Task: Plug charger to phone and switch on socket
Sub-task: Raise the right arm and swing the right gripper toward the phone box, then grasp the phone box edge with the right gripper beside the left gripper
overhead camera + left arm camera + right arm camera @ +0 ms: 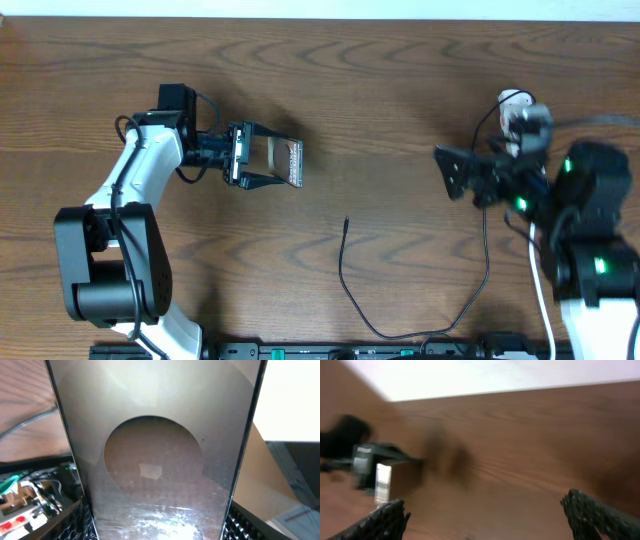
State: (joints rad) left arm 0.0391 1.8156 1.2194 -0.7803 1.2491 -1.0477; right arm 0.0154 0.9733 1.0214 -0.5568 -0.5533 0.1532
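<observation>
My left gripper point(285, 160) is shut on the phone point(292, 163), gripping its two long edges and holding it above the table at the left. In the left wrist view the dark glossy phone point(155, 435) fills the frame, showing its round brownish mark, with my fingers point(80, 520) against its sides. The charger point(400, 333) loops over the table, its plug tip point(346, 222) lying free near the middle. My right gripper point(447, 172) hangs open over bare wood, right of the tip. The socket point(515, 103) shows only as a white end behind my right arm.
A white cord point(541, 290) runs down along the right arm's base. The right wrist view is blurred; it shows the wooden table point(520, 460) and, at far left, the left gripper with the phone point(382, 480). The table's far edge point(320, 20) meets a pale wall.
</observation>
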